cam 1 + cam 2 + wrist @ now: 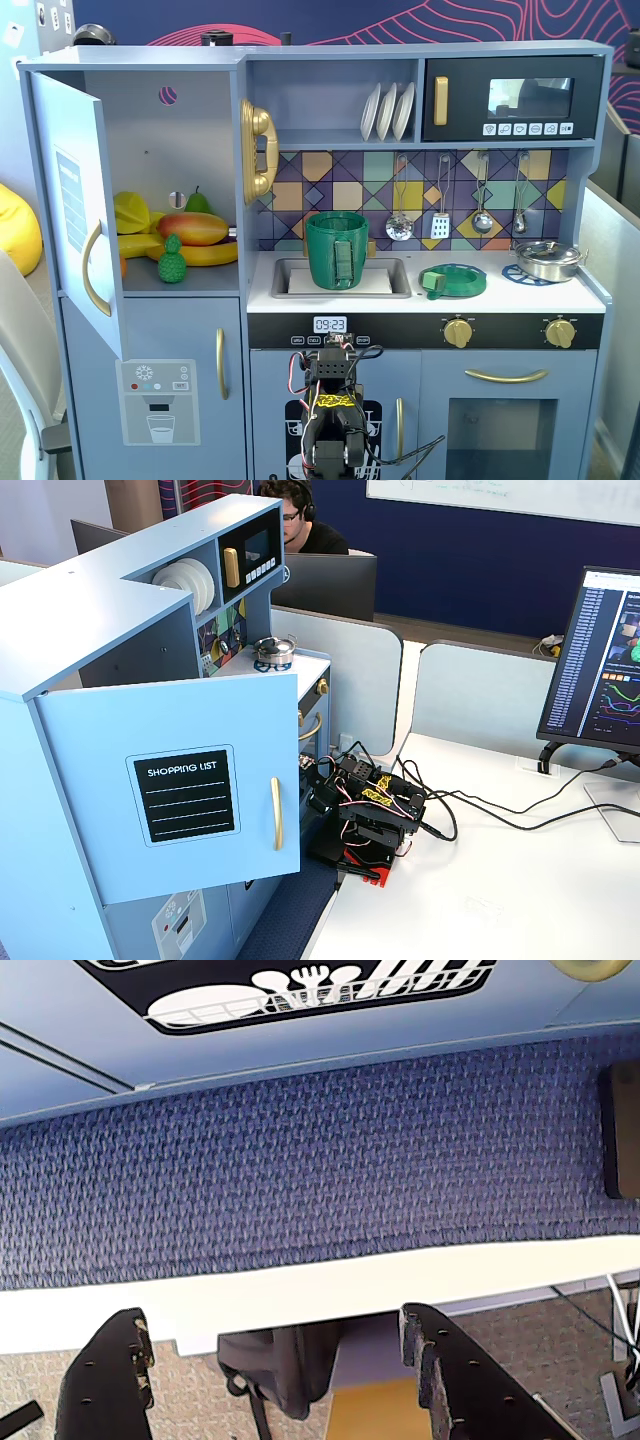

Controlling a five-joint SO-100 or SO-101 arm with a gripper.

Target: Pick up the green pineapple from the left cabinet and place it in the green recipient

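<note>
The green pineapple (172,259) stands at the front of the shelf in the left cabinet (200,120), whose door (78,200) hangs open; the door also shows in a fixed view (170,790). The green recipient (337,250) stands in the sink, handle facing front. My arm (335,410) is folded low in front of the kitchen base, far below both, and also shows in a fixed view (365,815). In the wrist view my gripper (275,1320) is open and empty, facing blue carpet and a white table edge.
A mango (192,228), bananas (208,255), a yellow fruit (130,212) and a green pear (197,200) crowd the shelf behind the pineapple. A flat green-blue dish (452,280) and a silver pot (548,258) sit on the counter. Cables (480,805) and a monitor (600,660) are on the table.
</note>
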